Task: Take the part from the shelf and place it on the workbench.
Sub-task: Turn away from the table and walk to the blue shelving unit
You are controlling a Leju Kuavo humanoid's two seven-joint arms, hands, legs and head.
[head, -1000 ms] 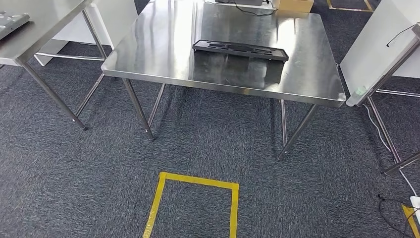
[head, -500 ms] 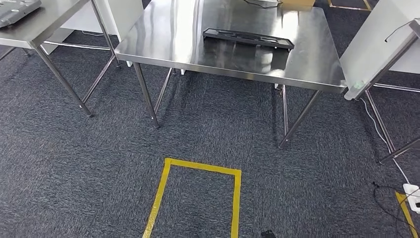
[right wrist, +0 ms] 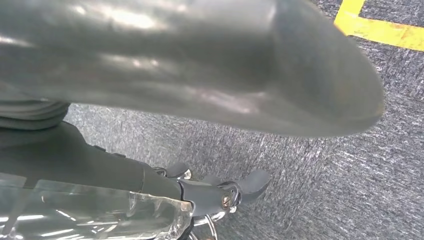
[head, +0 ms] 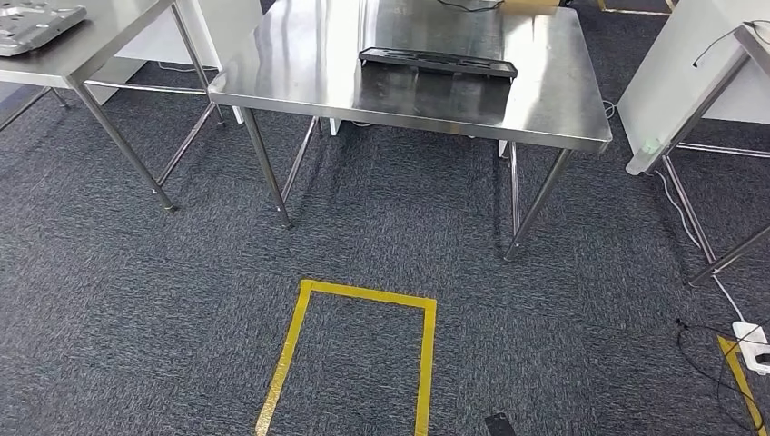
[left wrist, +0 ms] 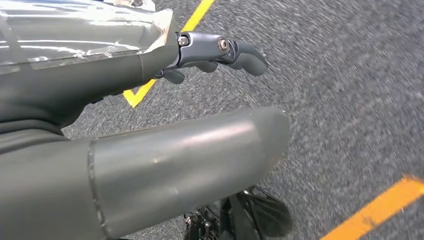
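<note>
Progress: the flat black moulded plastic part (head: 438,63) lies on the square stainless-steel workbench (head: 281,73); judging by that, placing looks done.
Left hand (left wrist: 200,55): hangs over grey carpet, thumb apart from loosely bent fingers, holding nothing.
Right hand (right wrist: 210,190): likewise empty, fingers apart.
Views: the head view shows bench and yellow tape rectangle (head: 354,354); the wrist views show the hands.

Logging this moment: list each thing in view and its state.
Black tray: flat on the steel table, nothing in it.
Left hand: hanging over carpet, holding nothing.
Right hand: hanging over carpet, holding nothing.
Yellow tape box: stuck on the floor.
</note>
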